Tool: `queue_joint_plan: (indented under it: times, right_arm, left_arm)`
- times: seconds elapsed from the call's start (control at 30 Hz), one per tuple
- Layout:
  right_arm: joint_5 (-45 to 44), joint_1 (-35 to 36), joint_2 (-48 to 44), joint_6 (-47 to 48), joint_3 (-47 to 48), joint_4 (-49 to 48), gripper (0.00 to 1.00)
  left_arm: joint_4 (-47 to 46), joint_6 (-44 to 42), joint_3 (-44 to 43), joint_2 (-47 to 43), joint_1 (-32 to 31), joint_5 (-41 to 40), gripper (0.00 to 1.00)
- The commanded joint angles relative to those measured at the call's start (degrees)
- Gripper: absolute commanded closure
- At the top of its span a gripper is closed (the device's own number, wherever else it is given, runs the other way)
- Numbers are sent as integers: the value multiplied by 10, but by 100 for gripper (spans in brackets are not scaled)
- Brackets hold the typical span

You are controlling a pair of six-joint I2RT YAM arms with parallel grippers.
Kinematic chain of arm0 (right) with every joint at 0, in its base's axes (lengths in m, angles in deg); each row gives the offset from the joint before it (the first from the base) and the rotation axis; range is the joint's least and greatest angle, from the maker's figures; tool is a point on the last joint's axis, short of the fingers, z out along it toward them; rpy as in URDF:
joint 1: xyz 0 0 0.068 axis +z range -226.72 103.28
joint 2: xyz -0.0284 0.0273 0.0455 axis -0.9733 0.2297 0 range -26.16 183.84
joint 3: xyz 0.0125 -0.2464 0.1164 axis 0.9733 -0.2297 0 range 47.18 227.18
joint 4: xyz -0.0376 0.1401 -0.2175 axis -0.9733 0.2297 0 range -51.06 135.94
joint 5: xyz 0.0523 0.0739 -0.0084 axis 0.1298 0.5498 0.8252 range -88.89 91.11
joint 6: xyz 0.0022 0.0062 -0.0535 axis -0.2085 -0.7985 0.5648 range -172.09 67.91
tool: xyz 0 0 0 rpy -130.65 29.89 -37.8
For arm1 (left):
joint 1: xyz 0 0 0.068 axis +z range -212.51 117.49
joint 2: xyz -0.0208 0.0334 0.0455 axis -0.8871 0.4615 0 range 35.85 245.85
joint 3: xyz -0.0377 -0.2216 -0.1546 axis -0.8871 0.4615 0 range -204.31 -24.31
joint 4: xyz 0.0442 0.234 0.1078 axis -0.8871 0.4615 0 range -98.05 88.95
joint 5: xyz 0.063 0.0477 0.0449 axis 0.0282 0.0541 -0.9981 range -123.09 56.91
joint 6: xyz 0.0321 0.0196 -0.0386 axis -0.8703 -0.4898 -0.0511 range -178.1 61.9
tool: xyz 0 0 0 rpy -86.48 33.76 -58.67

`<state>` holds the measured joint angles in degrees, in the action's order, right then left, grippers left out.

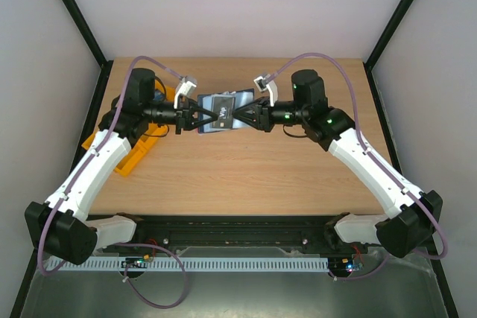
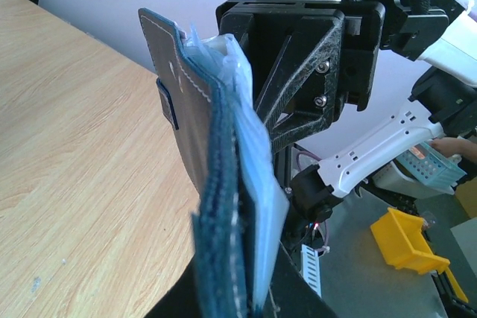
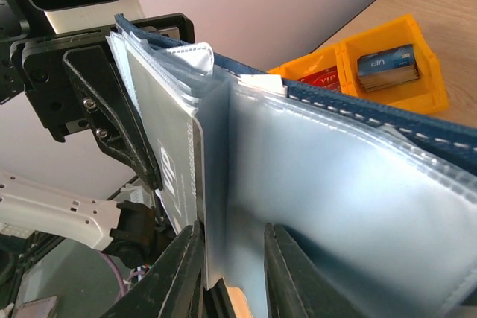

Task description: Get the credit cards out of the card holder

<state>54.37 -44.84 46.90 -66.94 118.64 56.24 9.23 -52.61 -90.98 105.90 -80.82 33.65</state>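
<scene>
Two grippers meet over the middle of the wooden table (image 1: 246,173), with the card holder (image 1: 223,103) stretched open between them and lifted clear of the wood. The left gripper (image 1: 208,118) is clenched on the holder's left edge; its wrist view shows the navy cover edge-on, rising out of its fingers with the pale blue plastic sleeves fanned beside it. The right gripper (image 1: 235,117) reaches the holder's right side, and its fingers (image 3: 182,273) stand on either side of a clear sleeve at the fold. A gap shows between them, and I cannot tell whether they actually pinch the sleeve or only straddle it. The dark grey "VIP" card (image 3: 174,184) sits inside a sleeve on the side nearer the left gripper, its lettering showing through the plastic. A white corner (image 3: 192,56) pokes out above the sleeve tops; what it belongs to is not clear. The orange tray (image 1: 128,163) lies at the left edge of the table, partly under the left arm. In the right wrist view one of its compartments holds a small blue box (image 3: 384,65) and the next holds something red (image 3: 317,80).
</scene>
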Motion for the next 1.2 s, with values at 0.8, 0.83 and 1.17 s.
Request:
queue_joint_plan:
  times: [0.8, 0.83, 1.17]
  right_arm:
    - [38, 10, -28, -36, -33, -94, 98]
    - [37, 8, -29, -31, -31, -87, 98]
    - [40, -7, -26, 23, 0, 4, 98]
  left_arm:
    - [-76, 48, 32, -22, -16, 45, 79]
    - [-75, 48, 33, -23, -16, 45, 78]
    - [-79, 56, 41, -27, -3, 38, 73]
